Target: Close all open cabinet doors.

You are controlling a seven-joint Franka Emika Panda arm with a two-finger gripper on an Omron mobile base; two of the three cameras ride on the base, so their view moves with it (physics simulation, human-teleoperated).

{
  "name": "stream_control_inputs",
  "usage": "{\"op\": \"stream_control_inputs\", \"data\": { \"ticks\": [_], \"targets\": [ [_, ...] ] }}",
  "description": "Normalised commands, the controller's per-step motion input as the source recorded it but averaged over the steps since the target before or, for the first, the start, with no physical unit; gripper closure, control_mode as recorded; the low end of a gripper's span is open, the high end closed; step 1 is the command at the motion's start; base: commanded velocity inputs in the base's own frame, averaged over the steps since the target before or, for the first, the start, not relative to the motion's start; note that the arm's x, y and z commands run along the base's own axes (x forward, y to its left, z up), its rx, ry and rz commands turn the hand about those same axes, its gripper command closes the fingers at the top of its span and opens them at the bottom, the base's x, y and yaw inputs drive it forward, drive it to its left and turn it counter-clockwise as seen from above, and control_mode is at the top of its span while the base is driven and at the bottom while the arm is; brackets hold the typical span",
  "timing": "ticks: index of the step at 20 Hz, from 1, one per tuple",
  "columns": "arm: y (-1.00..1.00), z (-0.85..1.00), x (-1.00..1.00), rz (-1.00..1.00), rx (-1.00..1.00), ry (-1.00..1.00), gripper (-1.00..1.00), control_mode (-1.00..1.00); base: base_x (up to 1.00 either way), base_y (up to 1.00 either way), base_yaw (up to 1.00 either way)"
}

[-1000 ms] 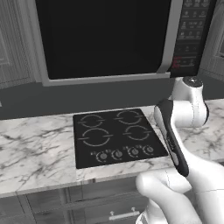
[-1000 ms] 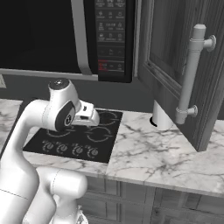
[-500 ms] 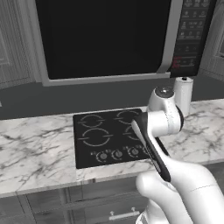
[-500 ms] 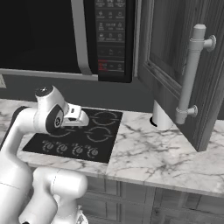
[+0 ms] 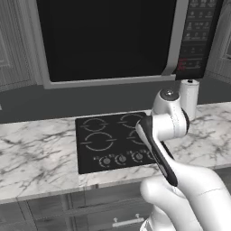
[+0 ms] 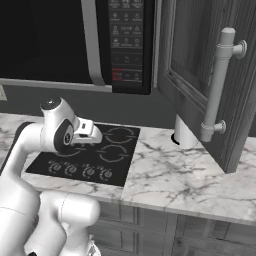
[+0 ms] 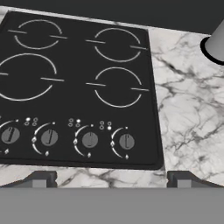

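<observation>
One cabinet door (image 6: 189, 55) stands swung open at the right of the right base view, above the counter, its long pale bar handle (image 6: 218, 85) facing me. A strip of grey door (image 5: 223, 40) shows to the right of the microwave in the left base view. A shut grey cabinet door (image 5: 13, 45) is left of the microwave. My arm is folded low over the cooktop, far left of the open door. In the hand view my gripper (image 7: 111, 179) is open, tips wide apart, holding nothing, above the cooktop's front edge.
A black microwave (image 5: 108, 38) hangs over the black cooktop (image 7: 78, 87) set in the marble counter (image 6: 170, 175). A pale cylinder (image 6: 185, 135) stands on the counter under the open door's inner edge. Drawer fronts (image 5: 90, 212) run below the counter.
My arm has shifted slightly left and down, keeping the hand over the cooktop. The open door has not moved.
</observation>
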Motion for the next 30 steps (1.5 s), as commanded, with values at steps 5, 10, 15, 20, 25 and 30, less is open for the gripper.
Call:
{"op": "stream_control_inputs", "data": {
  "ticks": [5,10,15,20,25,30],
  "targets": [
    [-0.17,0.0,-0.24,0.0,0.0,-0.07,-1.0,1.0,-0.16,-0.11,-0.01],
    [0.0,0.0,0.0,0.0,0.0,0.0,-1.0,1.0,-0.88,-0.52,-0.08],
    [0.0,0.0,0.0,0.0,0.0,0.0,-1.0,1.0,-0.79,-0.7,-0.09],
    [0.0,0.0,0.0,0.0,0.0,0.0,-1.0,1.0,-0.5,-0.83,-0.06],
    [0.0,0.0,0.0,0.0,0.0,0.0,-1.0,1.0,-0.14,-0.86,-0.01],
    [0.0,0.0,0.0,0.0,0.0,0.0,-1.0,1.0,0.0,-0.82,0.0]
  ]
}}
